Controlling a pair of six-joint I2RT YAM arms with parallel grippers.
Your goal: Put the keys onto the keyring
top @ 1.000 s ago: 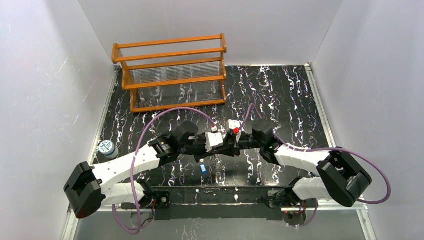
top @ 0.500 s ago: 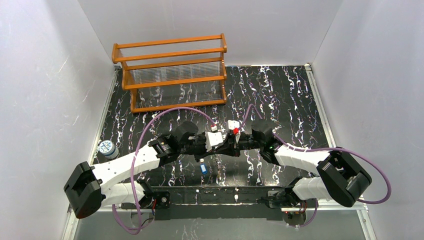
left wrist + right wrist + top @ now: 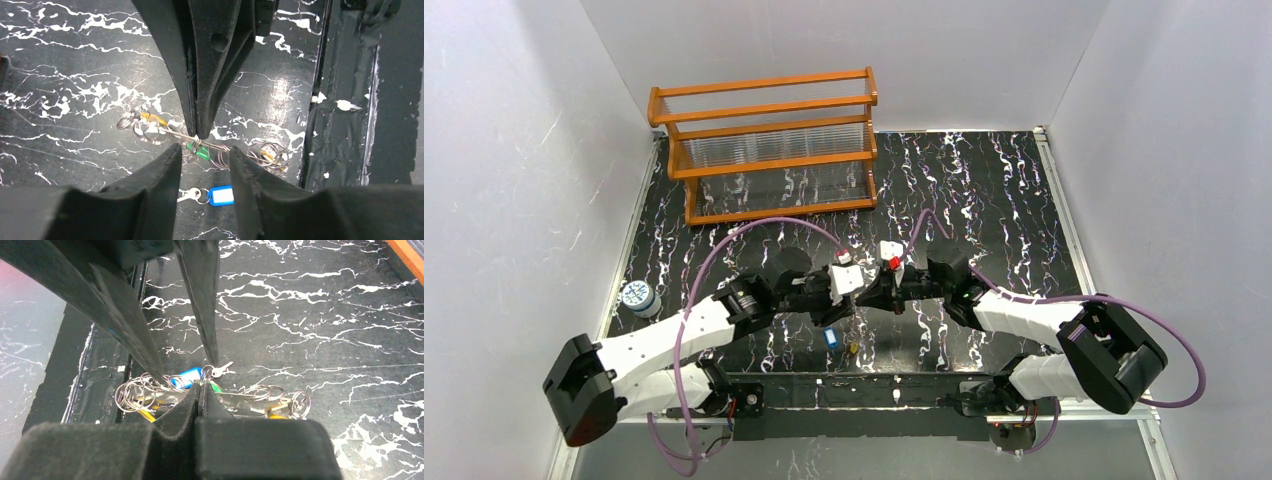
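My right gripper [image 3: 201,386] is shut on the keyring [image 3: 172,132], a thin wire loop held well above the table. It comes into the left wrist view from the top [image 3: 197,134]. A green key [image 3: 202,153] hangs at the pinch, and yellow keys [image 3: 153,119] [image 3: 270,156] with small split rings hang at both ends. My left gripper [image 3: 202,150] is open and empty, with its fingers on either side of the green key and just short of the wire. A blue key [image 3: 220,195] lies loose on the table below; it also shows in the top view [image 3: 831,337].
An orange wooden rack [image 3: 769,145] stands at the back left. A small round tin [image 3: 636,296] sits by the left wall. A black strip [image 3: 350,100] runs along the table's near edge, close to the keys. White walls close in both sides.
My left arm has drawn back to the left, away from the right gripper. The right gripper has stayed put. A yellow key now shows below the grippers in the top view.
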